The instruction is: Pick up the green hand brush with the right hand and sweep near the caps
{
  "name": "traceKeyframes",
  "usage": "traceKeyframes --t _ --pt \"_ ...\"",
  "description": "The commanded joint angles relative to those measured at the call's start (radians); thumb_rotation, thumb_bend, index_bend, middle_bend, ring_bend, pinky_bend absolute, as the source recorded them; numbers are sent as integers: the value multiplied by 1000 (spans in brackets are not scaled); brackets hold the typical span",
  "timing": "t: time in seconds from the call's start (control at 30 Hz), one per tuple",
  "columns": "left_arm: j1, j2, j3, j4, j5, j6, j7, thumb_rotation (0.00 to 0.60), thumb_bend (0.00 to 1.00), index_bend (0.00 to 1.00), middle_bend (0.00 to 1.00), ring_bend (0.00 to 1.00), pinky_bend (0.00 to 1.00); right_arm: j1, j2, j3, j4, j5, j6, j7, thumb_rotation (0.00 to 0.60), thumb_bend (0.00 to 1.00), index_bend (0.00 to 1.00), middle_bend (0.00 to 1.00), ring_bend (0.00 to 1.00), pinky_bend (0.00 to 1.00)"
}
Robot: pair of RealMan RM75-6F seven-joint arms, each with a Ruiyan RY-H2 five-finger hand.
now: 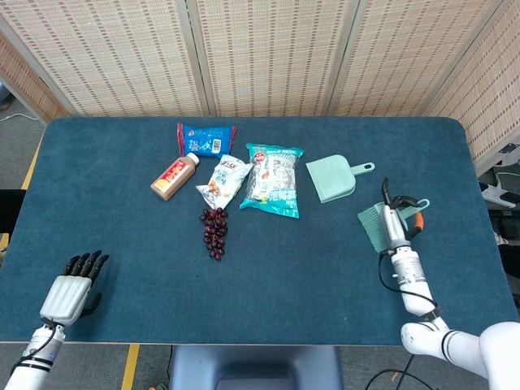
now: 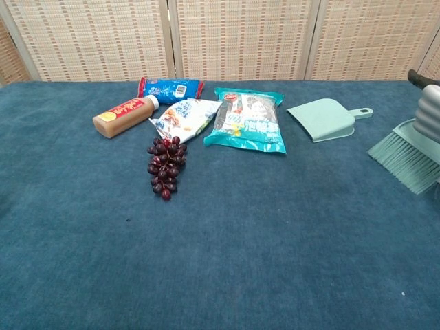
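Note:
My right hand grips the green hand brush at the right side of the table, bristles pointing left and down toward the cloth. The brush's looped handle end sticks out to the hand's right. In the chest view the bristles show at the right edge, with only part of the right hand above them. The white caps are hidden, and no view shows them. My left hand rests at the near left corner, fingers spread and holding nothing.
A green dustpan lies just left of and behind the brush. Further left sit a teal snack bag, a white snack bag, grapes, a brown bottle and a blue packet. The table's right edge is close to the right hand.

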Motion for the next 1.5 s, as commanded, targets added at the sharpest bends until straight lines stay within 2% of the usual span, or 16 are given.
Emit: traceKeyframes --t 0.03,0.23,0.37,0.5,0.67,0.73,0.83,1.03,1.2,1.27,1.33,1.43,1.5 --pt "-1 -4 1 0 -2 -3 7 600 427 0 0 0 94 -17 3 1 58 6 -23 41 600 539 1000 866 563 0" --pt "-4 -11 2 3 -7 -11 19 600 428 0 0 0 93 -29 17 14 113 2 -43 99 600 539 1000 866 563 0" --pt "-3 -11 3 0 -2 -5 17 600 428 0 0 0 94 -31 63 23 81 -62 -50 257 600 539 1000 866 563 0" --pt "-1 -7 2 0 0 0 9 600 427 0 0 0 94 -39 147 48 -15 -114 -33 426 600 539 1000 866 563 0" --pt "-2 -2 4 -7 10 5 2 600 427 0 0 0 94 -60 274 91 -221 -132 -32 631 600 539 1000 866 563 0" --pt "-3 -2 6 -10 14 4 2 600 427 0 0 0 94 -74 305 97 -304 -148 -30 713 600 539 1000 866 563 0" --pt "-4 -4 8 -10 16 1 2 600 427 0 0 0 94 -92 322 96 -373 -183 -12 791 600 540 1000 866 563 0" --pt "-9 -4 9 -6 19 -7 -8 600 428 0 0 0 95 -149 202 53 -454 -163 32 747 600 539 1000 866 563 0" --pt "-8 5 8 -2 18 -5 -25 600 427 0 0 0 95 -185 80 4 -361 -182 47 709 600 540 986 866 562 0" --pt "-8 6 9 -1 18 -6 -32 600 428 0 0 0 95 -193 36 -8 -299 -199 44 709 600 545 927 866 555 0" --pt "-9 6 8 -1 15 -10 -34 600 428 0 0 0 96 -198 9 -12 -257 -215 45 719 600 541 796 845 537 0" --pt "-10 6 6 3 4 -18 -33 600 428 0 0 0 96 -211 -7 -10 -222 -222 49 723 600 465 391 627 442 0" --pt "-11 5 5 4 3 -19 -33 600 428 0 0 0 96 -216 2 -9 -237 -197 40 681 600 405 99 399 323 0"
